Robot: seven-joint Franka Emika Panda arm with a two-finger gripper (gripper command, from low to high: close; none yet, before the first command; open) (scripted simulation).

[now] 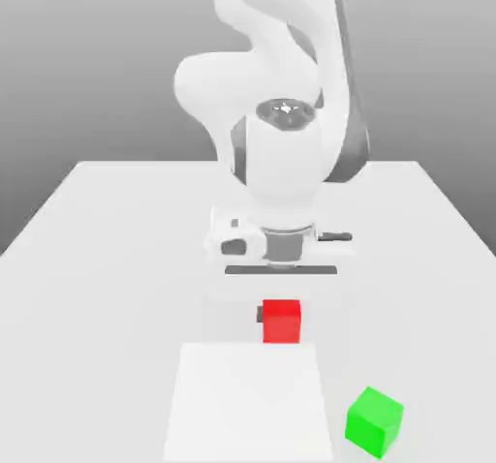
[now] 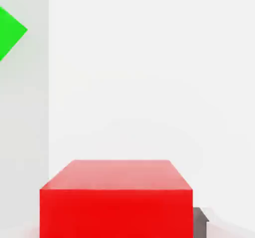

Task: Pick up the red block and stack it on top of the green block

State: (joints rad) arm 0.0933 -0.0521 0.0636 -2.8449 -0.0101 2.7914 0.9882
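Note:
The red block (image 1: 282,322) sits low over the white table, just in front of the arm's base. My gripper (image 1: 281,314) comes straight down on it and is shut on its sides; a dark finger (image 1: 260,313) shows at the block's edge on the exterior view's left. From the hand view the red block (image 2: 116,198) is close up, with a dark fingertip (image 2: 200,221) against its side. The green block (image 1: 374,419) lies turned at an angle on the table, nearer the camera and to the exterior view's right of the red block. One corner of the green block (image 2: 7,31) shows in the hand view.
The white table (image 1: 97,258) stretches wide on both sides of the arm. A brighter rectangular patch (image 1: 247,403) marks the surface in front of the red block, beside the green one. The robot's white body (image 1: 281,151) rises behind the gripper.

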